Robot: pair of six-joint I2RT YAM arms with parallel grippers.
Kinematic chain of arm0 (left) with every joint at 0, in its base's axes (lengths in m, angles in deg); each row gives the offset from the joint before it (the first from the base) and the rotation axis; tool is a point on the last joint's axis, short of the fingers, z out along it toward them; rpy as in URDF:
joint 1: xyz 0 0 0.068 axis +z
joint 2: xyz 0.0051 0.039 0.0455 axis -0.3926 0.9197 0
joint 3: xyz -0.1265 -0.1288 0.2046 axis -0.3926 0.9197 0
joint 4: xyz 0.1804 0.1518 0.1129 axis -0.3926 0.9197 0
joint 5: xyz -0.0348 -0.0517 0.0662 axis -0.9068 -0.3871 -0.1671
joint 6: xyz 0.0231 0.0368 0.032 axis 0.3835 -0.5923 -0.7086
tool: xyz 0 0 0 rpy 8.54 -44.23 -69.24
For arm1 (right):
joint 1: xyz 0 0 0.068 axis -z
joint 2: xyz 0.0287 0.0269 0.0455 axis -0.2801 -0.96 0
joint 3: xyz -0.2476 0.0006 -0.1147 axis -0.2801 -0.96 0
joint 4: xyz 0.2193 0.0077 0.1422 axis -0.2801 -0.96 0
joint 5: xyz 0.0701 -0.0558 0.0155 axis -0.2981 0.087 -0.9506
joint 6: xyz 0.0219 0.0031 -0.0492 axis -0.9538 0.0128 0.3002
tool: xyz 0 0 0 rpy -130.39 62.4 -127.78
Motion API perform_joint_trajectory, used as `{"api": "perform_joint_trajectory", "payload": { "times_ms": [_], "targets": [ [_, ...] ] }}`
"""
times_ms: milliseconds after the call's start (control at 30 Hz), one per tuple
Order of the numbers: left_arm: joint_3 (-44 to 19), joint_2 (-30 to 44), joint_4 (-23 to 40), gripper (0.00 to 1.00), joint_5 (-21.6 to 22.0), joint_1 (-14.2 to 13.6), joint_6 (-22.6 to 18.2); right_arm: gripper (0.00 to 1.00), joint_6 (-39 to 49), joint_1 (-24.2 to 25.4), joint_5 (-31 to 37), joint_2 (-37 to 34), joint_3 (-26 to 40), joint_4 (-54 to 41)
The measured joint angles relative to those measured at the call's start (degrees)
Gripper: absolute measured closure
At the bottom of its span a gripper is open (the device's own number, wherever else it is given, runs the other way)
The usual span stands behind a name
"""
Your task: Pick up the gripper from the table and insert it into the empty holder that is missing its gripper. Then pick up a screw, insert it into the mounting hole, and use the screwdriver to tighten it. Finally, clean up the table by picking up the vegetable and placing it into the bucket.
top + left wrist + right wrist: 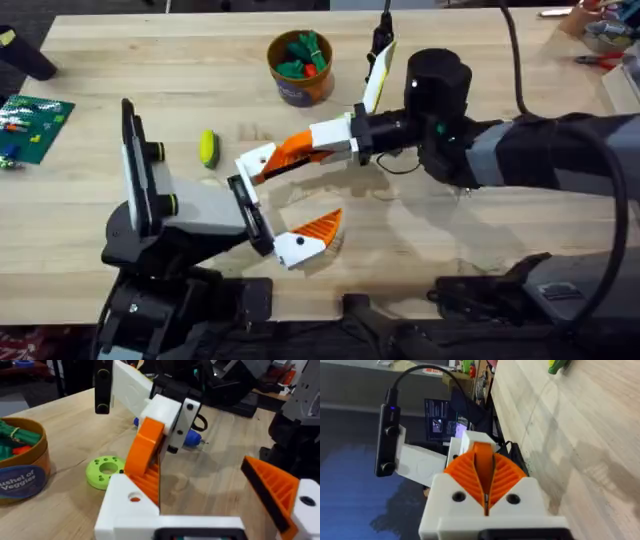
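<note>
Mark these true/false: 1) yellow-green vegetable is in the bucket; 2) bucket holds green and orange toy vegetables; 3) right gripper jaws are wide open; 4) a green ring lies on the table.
1) False. The vegetable lies on the table, left of the bucket.
2) True. Green and orange toy vegetables sit inside it.
3) False. The right gripper has its jaws shut, orange pads pressed together.
4) True. The green ring lies flat on the wood.

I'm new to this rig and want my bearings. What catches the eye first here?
The right gripper reaches across mid-table, its orange ribbed pads pressed together. Just below, the left gripper hangs open. Behind them stands the bucket holding green and orange toy vegetables; the yellow-green vegetable lies alone to its left.
</note>
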State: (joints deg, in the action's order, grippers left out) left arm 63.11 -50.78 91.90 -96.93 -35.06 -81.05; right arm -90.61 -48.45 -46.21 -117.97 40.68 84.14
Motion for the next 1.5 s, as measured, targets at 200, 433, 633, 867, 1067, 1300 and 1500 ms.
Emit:
{"api": "perform_joint_trajectory", "payload": {
  "times_ms": [200,433,633,867,1067,1300,1500],
  "targets": [
    [0.0,0.0,-0.03,0.014,-0.3,-0.02,-0.18,0.756,-0.19,-0.84,1.13,0.0,0.0,-0.39],
    [0.0,0.0,0.0,0.013,-1.12,-0.13,-0.83,0.577,-0.18,-1.36,1.86,-0.04,-0.02,-1.0],
    [0.0,0.0,-0.01,0.013,-1.33,-0.13,-1.38,0.422,-0.56,-1.4,2.02,-0.04,-0.06,-1.29],
    [0.0,0.0,0.0,0.013,-1.39,-0.13,-1.8,0.312,-1.16,-1.28,1.57,-0.04,-0.09,-1.4],
    [0.0,-0.02,0.1,0.013,-2.66,-0.52,-1.77,0.014,-1.52,-1.4,0.48,-0.04,-0.11,-0.97],
    [0.0,0.0,0.19,0.013,-3.07,-0.52,-1.77,0.008,-1.49,0.66,-0.57,-0.04,-0.11,-0.97],
    [0.0,0.0,0.19,0.013,-3.07,-0.52,-1.77,0.009,-1.38,5.05,-0.78,-0.04,-0.11,-0.97]
  ]
}}
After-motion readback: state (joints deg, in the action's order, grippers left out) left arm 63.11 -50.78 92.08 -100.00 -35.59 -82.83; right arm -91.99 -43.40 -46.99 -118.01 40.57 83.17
